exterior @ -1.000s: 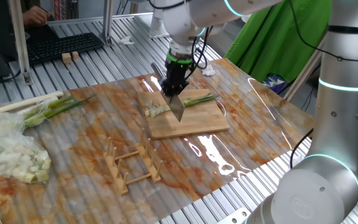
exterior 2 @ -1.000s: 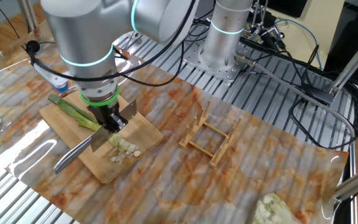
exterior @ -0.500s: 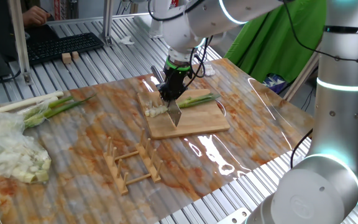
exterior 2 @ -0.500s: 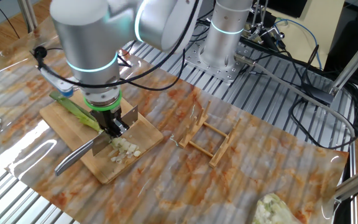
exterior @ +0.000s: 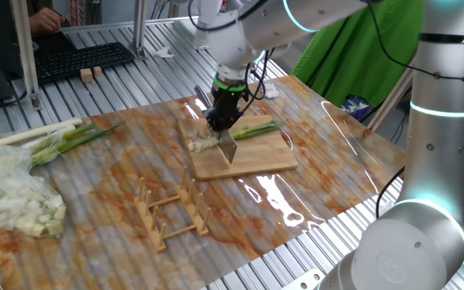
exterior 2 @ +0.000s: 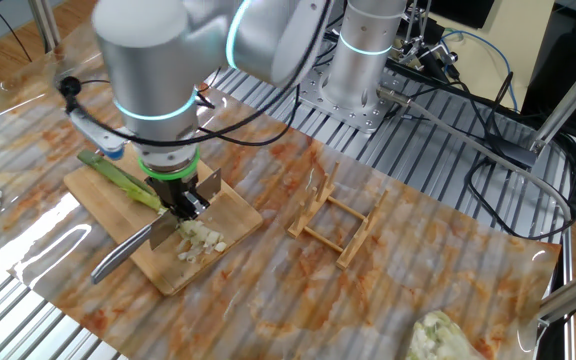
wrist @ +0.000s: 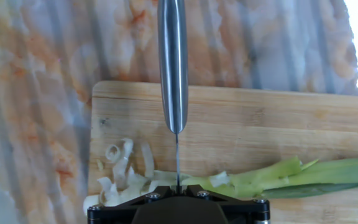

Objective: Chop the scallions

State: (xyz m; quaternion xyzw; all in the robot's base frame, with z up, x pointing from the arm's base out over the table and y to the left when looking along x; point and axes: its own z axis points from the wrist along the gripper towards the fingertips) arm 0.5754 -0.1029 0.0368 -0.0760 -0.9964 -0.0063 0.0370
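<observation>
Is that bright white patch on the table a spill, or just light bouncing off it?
Just light: in one fixed view the glossy table cover mirrors overhead lamps beside the cutting board; the hand view burns white at its top right corner; in the other fixed view, a paler streak lies left of the knife.

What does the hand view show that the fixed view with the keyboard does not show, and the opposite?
Only the hand view shows the knife seen edge-on, its thin blade standing on the scallions, with curled white cut bits on one side and the uncut green part on the other.

Only the fixed view shows the wooden rack, the bundle of whole stalks, the pale heap in plastic and the keyboard.

Both show the cutting board and the patterned table cover.
</observation>
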